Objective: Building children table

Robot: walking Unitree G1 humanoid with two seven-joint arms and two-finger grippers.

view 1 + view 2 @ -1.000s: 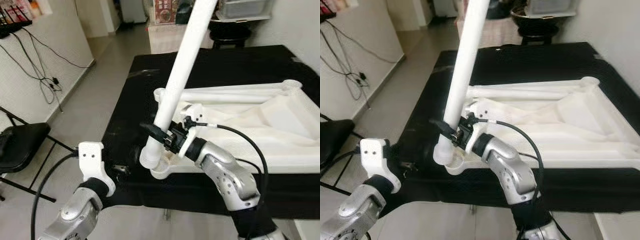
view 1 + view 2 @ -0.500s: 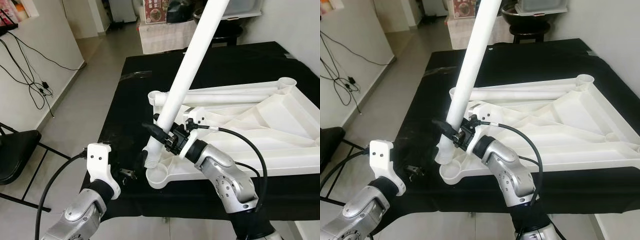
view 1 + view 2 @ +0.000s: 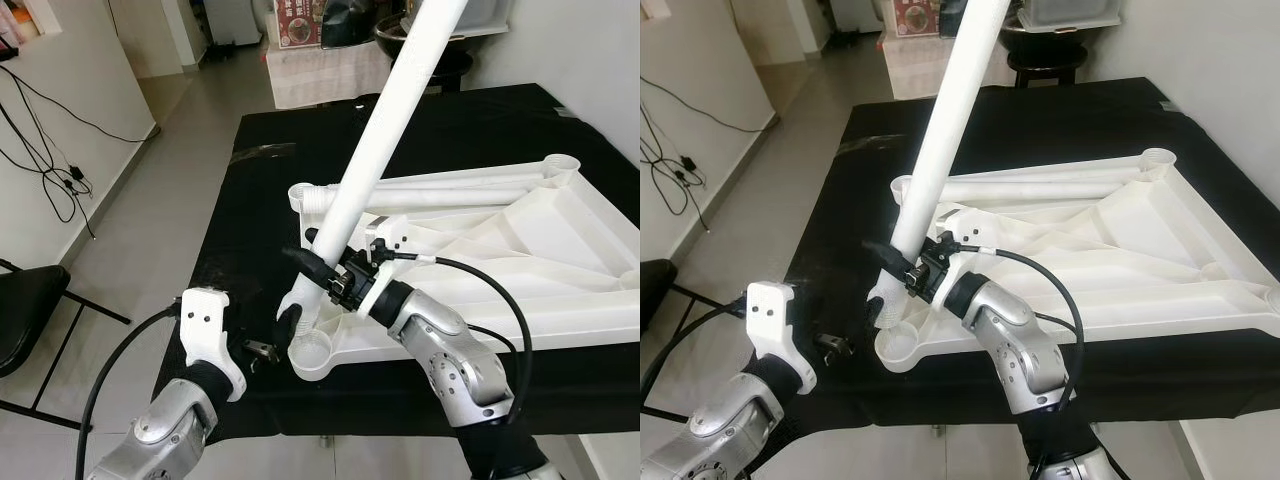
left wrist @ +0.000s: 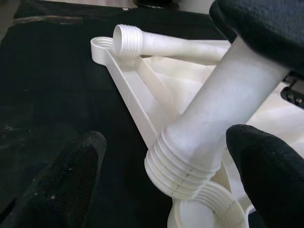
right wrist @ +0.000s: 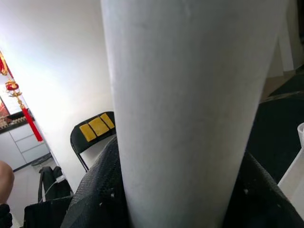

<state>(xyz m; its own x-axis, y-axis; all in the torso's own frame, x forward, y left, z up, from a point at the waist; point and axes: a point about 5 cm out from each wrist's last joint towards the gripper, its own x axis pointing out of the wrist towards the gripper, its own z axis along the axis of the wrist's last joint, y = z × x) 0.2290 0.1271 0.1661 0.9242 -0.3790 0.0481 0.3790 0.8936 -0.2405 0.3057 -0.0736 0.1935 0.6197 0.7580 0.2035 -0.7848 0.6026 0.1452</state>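
An upturned white plastic table top (image 3: 520, 250) lies on a black-covered table (image 3: 270, 200). My right gripper (image 3: 318, 272) is shut on a long white table leg (image 3: 375, 150), which it holds tilted. The leg's threaded end (image 4: 185, 166) hangs just above and beside the round corner socket (image 3: 313, 350), not seated in it. My left gripper (image 4: 166, 156) is open, with one black finger (image 4: 71, 171) on each side of the threaded end, apart from it. A second leg (image 3: 440, 190) lies along the far rim of the table top, and its thread (image 4: 128, 40) faces me.
The socket corner sits at the table top's front left, on the black cloth. A black folding chair (image 3: 25, 310) stands on the left. Cables (image 3: 60, 170) hang on the left wall. A stool and boxes (image 3: 330, 60) stand behind the table.
The camera has drawn back and the whole view has shifted. My left gripper has come closer to the leg's threaded end. The right gripper keeps its hold on the leg.
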